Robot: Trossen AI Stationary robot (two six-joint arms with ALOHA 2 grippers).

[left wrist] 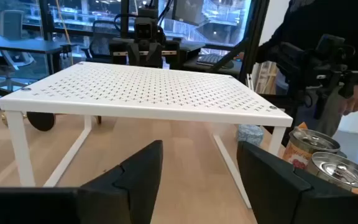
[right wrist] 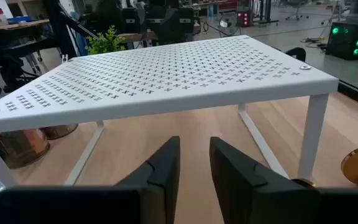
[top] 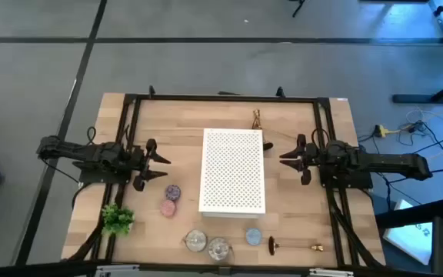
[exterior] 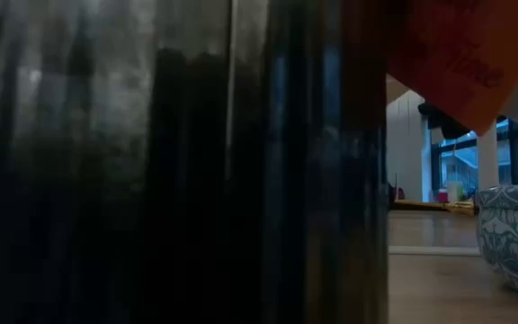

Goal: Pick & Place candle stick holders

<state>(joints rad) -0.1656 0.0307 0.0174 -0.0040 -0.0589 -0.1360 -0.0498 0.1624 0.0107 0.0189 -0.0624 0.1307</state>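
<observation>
Flanking the white rack point(top: 233, 171): left gripper point(top: 160, 161) spread, empty | right gripper point(top: 288, 157) slightly parted, empty | one candle stick holder point(top: 292, 246) lying beyond right gripper, near table edge.

A robotics lab or workshop — a framed wooden table point(top: 229, 223) on grey concrete floor, desks and office chairs point(left wrist: 11, 25) beyond, cables trailing right.

The dark left arm reaches in level from the table's left edge, and its two-finger left gripper point(top: 162, 168) points toward the table's middle with fingers point(left wrist: 143, 172) spread wide and holding nothing. The dark right arm mirrors it from the right edge; its right gripper point(top: 286, 160) faces inward, fingers point(right wrist: 165, 163) parted by a narrow gap, also holding nothing.
</observation>
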